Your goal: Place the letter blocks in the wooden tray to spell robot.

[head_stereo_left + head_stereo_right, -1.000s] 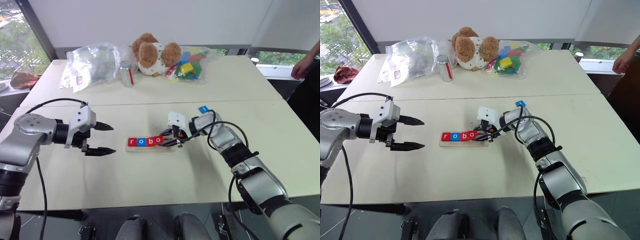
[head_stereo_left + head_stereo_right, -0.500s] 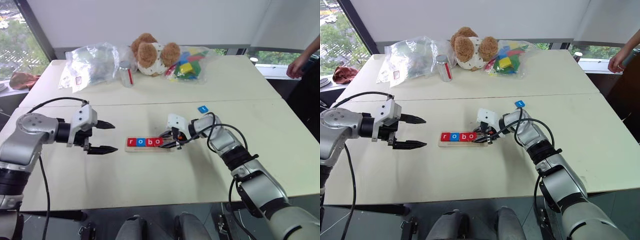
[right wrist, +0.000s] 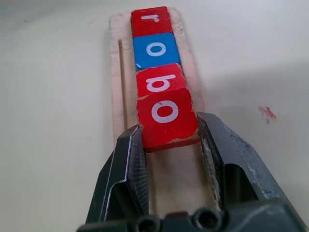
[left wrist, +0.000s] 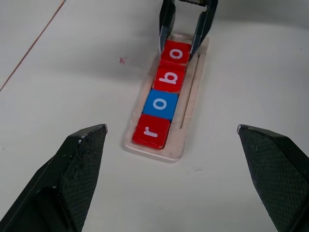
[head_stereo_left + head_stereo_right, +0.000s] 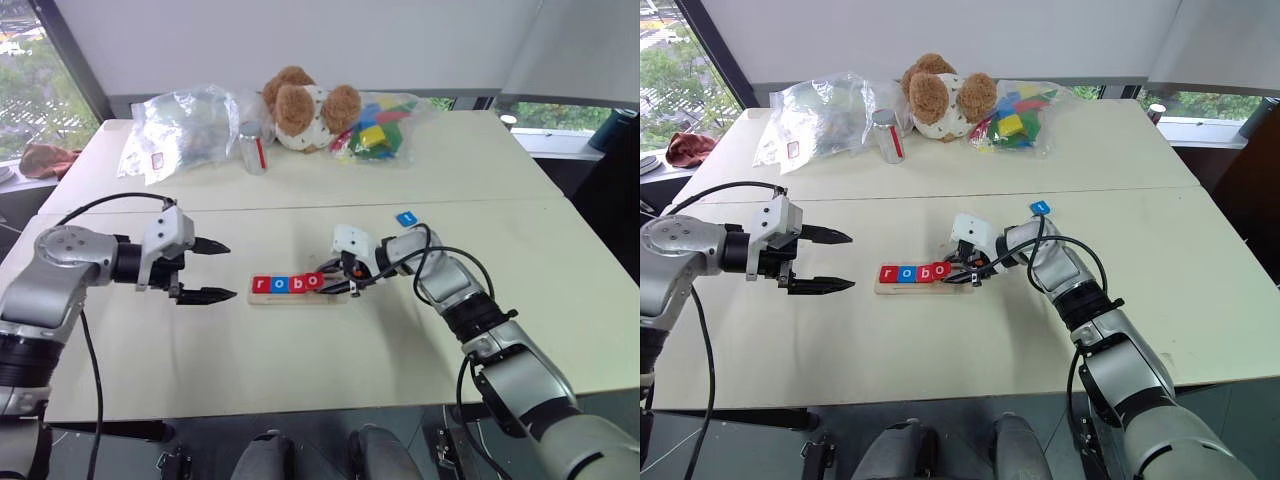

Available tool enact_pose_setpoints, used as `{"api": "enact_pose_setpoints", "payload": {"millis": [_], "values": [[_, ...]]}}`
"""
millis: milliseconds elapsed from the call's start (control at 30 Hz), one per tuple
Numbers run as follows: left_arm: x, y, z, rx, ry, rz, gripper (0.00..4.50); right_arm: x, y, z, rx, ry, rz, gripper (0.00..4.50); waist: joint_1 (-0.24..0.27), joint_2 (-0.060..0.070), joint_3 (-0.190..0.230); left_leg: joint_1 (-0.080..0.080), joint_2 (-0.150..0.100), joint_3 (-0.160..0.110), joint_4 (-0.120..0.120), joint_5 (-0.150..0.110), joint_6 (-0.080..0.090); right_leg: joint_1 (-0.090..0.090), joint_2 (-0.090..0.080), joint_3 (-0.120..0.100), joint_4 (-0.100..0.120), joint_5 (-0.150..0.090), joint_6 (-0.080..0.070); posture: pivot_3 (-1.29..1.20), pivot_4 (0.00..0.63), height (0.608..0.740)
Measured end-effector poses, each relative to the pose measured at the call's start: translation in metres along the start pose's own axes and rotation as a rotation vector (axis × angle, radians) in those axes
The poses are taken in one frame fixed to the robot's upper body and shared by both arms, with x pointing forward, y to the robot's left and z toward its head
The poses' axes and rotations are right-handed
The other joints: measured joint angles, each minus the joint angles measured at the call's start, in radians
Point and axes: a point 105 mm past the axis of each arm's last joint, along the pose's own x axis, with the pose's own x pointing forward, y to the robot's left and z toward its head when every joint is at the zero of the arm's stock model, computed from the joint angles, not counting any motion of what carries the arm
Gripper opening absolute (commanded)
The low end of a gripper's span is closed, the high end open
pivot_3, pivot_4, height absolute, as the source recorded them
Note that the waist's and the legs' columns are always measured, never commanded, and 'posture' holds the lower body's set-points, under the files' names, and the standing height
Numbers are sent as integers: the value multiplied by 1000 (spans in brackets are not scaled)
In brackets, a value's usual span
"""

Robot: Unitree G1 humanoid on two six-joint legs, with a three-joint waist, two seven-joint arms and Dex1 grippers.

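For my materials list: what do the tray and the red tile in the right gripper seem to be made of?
The wooden tray looks like pale, unpainted wood with a matt face. The red tile is probably painted wood: pale chips show along its edges, under glossy red paint.

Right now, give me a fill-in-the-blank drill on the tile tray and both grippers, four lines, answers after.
1. The long pale wooden tray holds ____ small square letter tiles.
2. The only blue tile in the tray shows the letter ____.
3. The right gripper is shut on the red "o" tile, the ____ tile in the row counting from "r".
4. The small blue tile lying loose on the white table sits outside the tray, while the left gripper is ____.

Missing words: four; o; fourth; open
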Motion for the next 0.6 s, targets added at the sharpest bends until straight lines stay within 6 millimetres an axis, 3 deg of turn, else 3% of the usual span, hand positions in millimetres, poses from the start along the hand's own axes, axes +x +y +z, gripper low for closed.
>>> {"api": "enact_pose_setpoints", "payload": {"millis": [367,600], "values": [[0,1,0,0,-2,6,4500,0,-1,-2,2,3,-15,1127,0,0,0,0,0,0,0,0,0,0,0,0,0,0,0,0,150,740],[0,1,0,1,-3,9,4500,0,-1,-2,0,3,-13,4471,0,0,0,0,0,0,0,0,0,0,0,0,0,0,0,0,150,740]]}}
